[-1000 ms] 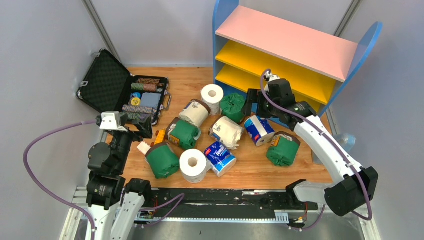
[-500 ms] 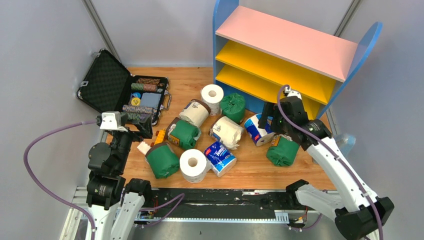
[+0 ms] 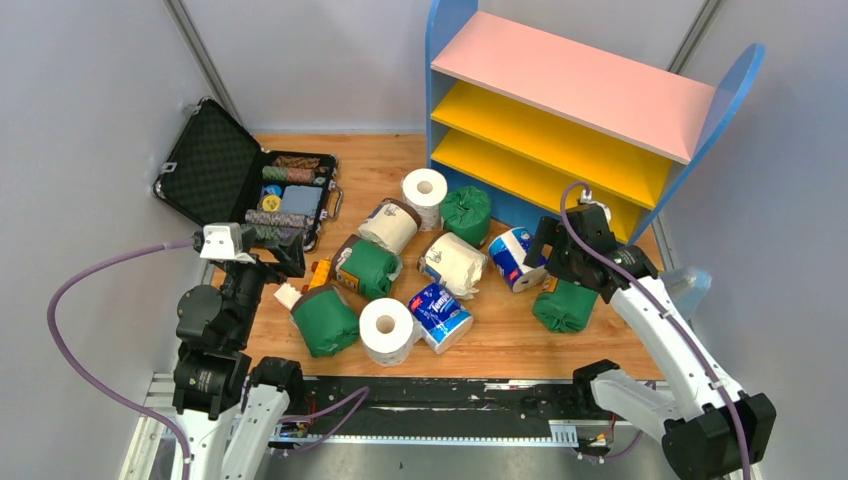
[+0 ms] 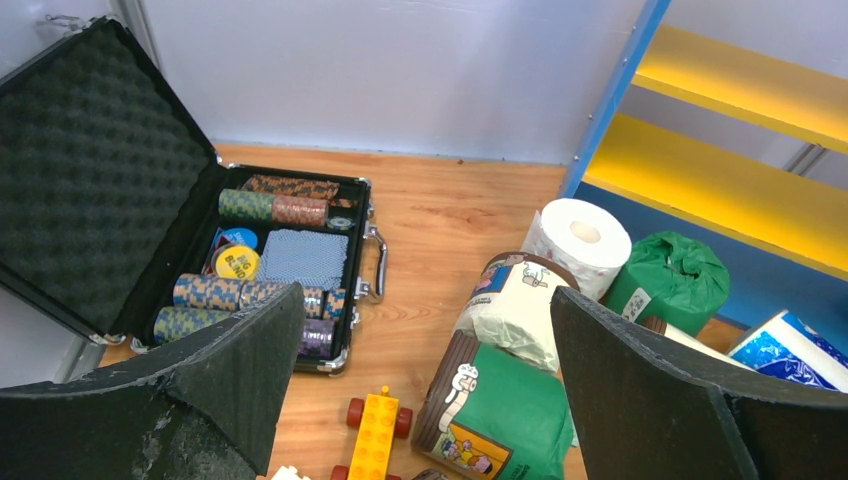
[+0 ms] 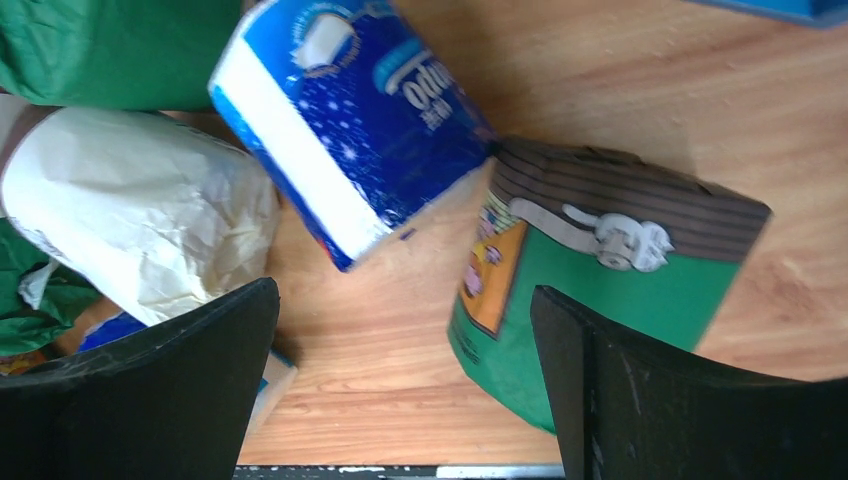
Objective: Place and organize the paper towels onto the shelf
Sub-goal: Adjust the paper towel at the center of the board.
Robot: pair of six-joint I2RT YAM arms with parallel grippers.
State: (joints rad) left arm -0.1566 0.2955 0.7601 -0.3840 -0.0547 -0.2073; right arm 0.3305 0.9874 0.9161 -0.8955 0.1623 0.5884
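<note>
Several paper towels lie on the wooden floor before the shelf [image 3: 575, 80], whose boards are empty. My right gripper [image 3: 548, 258] is open and empty. It hangs low between a blue-and-white roll [image 3: 515, 258] and a green roll [image 3: 563, 305]. In the right wrist view the gripper [image 5: 405, 390] frames bare wood, with the blue roll [image 5: 345, 110] ahead left and the green roll [image 5: 600, 290] by the right finger. My left gripper [image 3: 290, 255] is open and empty near the left edge. Its wrist view shows the gripper [image 4: 425, 390] pointing level, with a green roll [image 4: 500, 415] and a cream roll [image 4: 515, 310] ahead to the right.
An open black case [image 3: 250, 185] with chips lies at the back left. An orange toy car [image 4: 375, 440] sits by the left gripper. More rolls crowd the middle: a white one [image 3: 425, 195], a green one [image 3: 466, 213], a cream one [image 3: 453, 263] and a blue one [image 3: 440, 315].
My right arm has drawn back from the shelf front and come down toward the blue-and-white and green rolls at the right. The left arm has not moved.
</note>
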